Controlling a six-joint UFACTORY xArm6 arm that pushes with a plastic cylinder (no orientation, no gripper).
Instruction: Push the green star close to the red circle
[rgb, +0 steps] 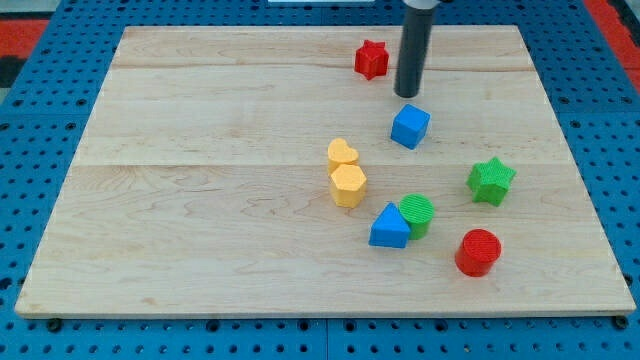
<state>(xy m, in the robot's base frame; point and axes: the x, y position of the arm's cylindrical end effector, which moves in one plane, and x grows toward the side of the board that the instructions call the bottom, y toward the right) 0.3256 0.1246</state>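
The green star sits on the wooden board toward the view's right, a little below the middle. The red circle lies below it and slightly to the view's left, near but clearly apart, with bare wood between them.

To the view's left of the red circle, a green circle touches a blue triangle, which stands just in front of it on its left. Further left, a yellow hexagon sits right against a yellow heart above it.

A blue cube rests above and to the left of the green star. My tip stands just above that cube toward the view's top, close to it but not touching as far as I can see, and well apart from the green star. I have no hand to open or close here, only the straight dark rod. A red star lies near the top edge, just left of the rod.

The board rests on a blue pegboard surface.
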